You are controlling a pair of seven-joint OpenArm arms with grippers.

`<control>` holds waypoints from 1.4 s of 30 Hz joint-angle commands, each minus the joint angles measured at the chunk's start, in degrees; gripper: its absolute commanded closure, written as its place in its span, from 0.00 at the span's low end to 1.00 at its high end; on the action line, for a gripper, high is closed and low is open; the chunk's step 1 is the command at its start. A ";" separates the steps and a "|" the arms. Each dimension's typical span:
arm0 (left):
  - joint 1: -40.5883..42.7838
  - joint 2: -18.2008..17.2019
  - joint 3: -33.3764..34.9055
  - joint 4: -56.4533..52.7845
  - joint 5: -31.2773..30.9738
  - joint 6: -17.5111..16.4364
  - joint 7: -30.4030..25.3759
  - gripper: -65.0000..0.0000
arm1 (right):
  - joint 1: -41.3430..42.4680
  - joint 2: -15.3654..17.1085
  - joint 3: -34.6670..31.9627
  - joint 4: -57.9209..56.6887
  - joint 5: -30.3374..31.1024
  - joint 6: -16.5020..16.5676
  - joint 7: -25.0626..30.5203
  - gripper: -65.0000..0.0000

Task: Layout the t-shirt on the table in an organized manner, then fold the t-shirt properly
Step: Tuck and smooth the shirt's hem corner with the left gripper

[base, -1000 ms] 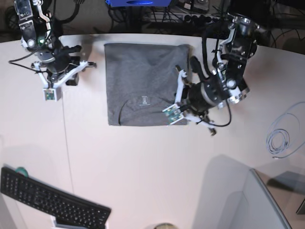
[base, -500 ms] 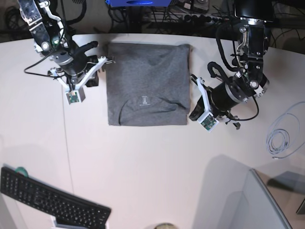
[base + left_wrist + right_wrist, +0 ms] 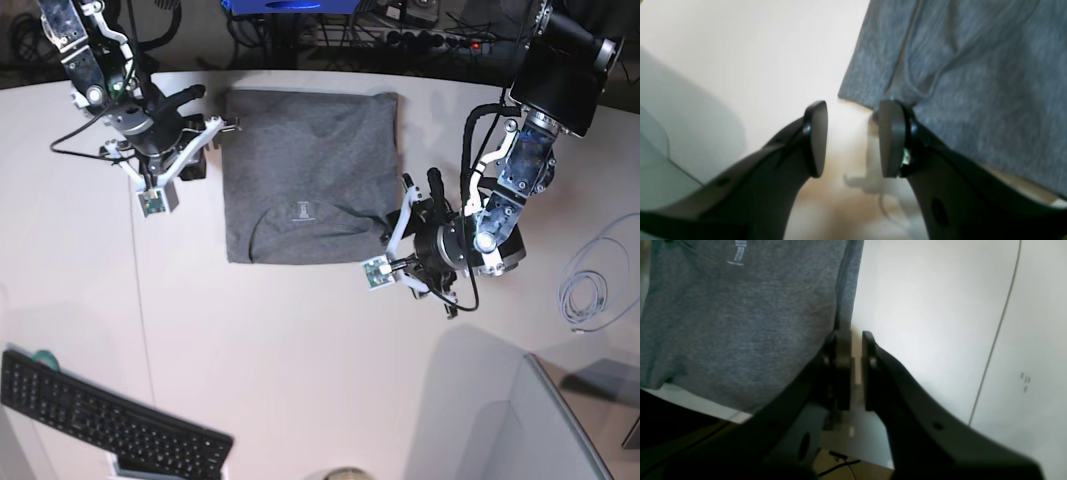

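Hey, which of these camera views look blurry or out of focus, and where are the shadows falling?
Left wrist view: soft all over, the t-shirt weave smeared, and the left gripper casts a faint shadow on the table. Right wrist view: sharper fabric, right gripper dark against bright table. Base view: crisp, with a grey shadow at lower right.

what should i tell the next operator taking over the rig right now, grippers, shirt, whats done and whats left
Left gripper: jaws apart, empty, at the near right corner of the t-shirt, one jaw against the hem.
Right gripper: jaws nearly shut with only a narrow gap, nothing between them, beside the shirt's left edge.
T-shirt: lies flat on the table as a folded rectangle, collar label facing up.
Done: sides look folded in.
Left: probably a final fold; neither gripper holds cloth yet.
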 commanded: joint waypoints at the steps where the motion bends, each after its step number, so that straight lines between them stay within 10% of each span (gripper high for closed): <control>1: -0.80 -0.40 -0.05 0.78 -0.39 0.36 -0.25 0.62 | 0.12 0.37 0.22 0.85 -0.08 -0.07 1.13 0.93; 42: -3.00 -1.98 7.60 -3.70 -0.30 0.36 -0.52 0.63 | 0.56 0.37 0.48 -1.61 0.01 -0.24 1.05 0.93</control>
